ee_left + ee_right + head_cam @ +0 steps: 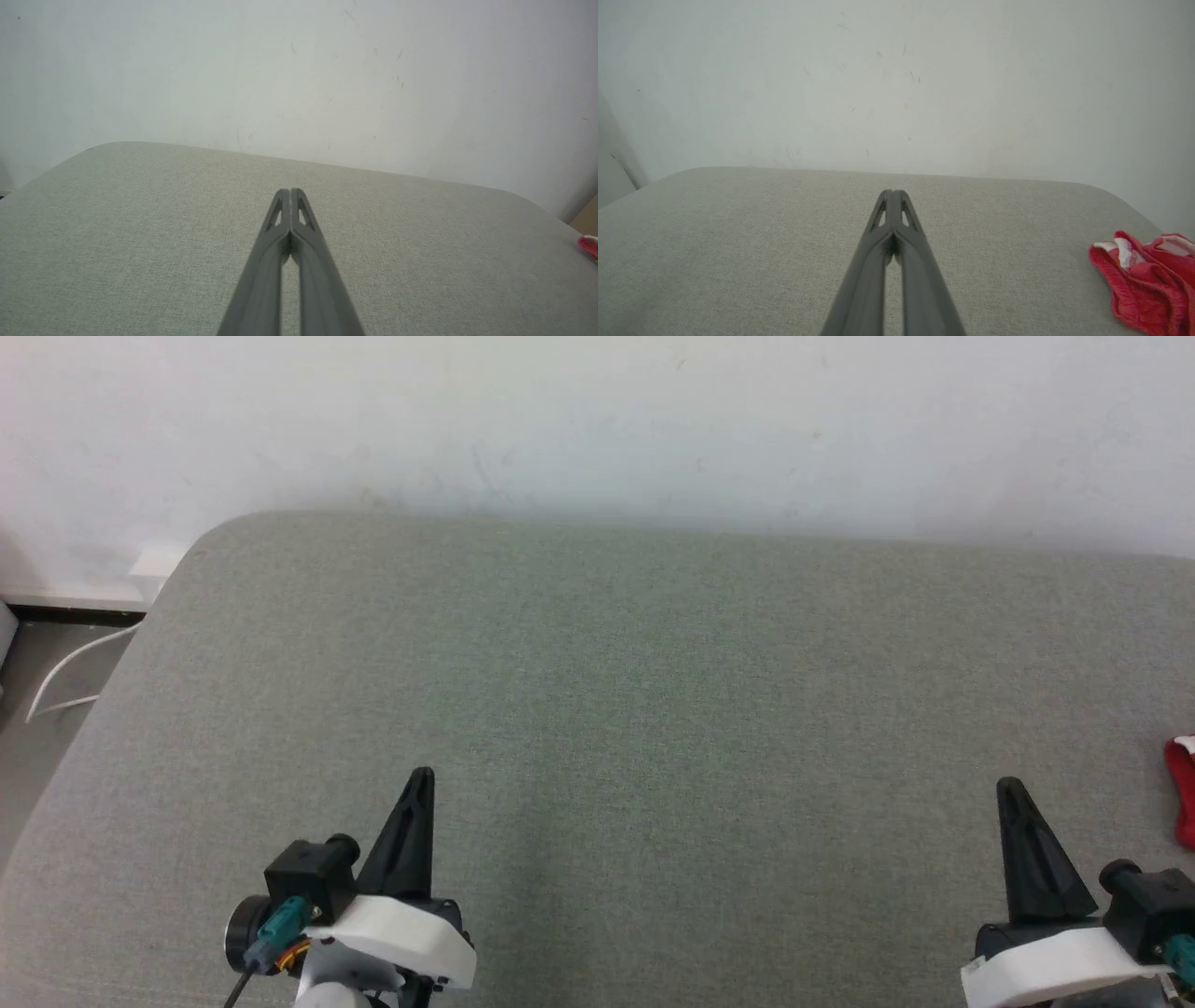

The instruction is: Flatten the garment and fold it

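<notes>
Shorts (1148,280), red with white trim, lie crumpled near the right edge of the grey fabric surface (653,709), off to the right of the right end effector (1008,789). It and the left end effector (422,777) each have their fingers pressed together, empty, pointing toward the wall (597,420).

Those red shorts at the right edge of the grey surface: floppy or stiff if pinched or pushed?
The shorts lie crumpled in folds, so probably floppy, drooping from one pinch. Their fabric looks thin, likely light. On the woven grey surface a push would likely bunch them.
</notes>
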Tool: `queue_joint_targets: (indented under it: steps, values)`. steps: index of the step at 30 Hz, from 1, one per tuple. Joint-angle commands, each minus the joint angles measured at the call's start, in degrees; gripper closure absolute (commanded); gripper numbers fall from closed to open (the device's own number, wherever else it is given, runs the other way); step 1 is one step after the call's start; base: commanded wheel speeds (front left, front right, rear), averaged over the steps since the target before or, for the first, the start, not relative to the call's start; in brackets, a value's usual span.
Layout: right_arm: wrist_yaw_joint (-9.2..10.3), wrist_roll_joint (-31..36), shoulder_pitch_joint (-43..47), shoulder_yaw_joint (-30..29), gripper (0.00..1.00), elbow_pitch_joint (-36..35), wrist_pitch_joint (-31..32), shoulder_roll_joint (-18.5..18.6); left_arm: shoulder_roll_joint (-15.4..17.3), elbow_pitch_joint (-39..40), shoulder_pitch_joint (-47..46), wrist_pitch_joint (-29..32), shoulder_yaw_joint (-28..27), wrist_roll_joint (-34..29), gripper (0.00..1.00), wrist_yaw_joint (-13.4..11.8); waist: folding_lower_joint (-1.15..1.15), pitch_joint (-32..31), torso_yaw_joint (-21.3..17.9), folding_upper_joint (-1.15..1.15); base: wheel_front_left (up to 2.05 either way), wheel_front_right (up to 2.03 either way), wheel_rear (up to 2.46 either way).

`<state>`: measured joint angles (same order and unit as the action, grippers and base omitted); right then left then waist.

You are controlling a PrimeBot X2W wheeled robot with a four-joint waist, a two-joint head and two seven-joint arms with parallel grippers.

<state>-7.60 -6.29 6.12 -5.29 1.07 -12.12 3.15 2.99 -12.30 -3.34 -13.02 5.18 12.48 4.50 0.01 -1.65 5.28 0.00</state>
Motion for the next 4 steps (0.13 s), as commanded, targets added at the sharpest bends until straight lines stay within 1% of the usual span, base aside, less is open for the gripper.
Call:
queue_joint_targets:
  steps: [1, 4]
  values:
    - [0.01, 0.4, -0.7, 0.2, 1.0, -0.1, 0.3, 0.0, 0.0, 0.5, 0.4, 0.3, -0.3, -0.8, 1.0, -0.2, 0.0, 0.0, 0.0, 0.0, 0.0, 0.0, 0.0]
    - [0.02, 0.6, -0.9, 0.4, 1.0, -0.1, 0.6, 0.0, 0.0, 0.8, 0.5, 0.7, -0.4, -1.2, 1.0, -0.3, 0.0, 0.1, -0.2, 0.0, 0.0, 0.0, 0.0]
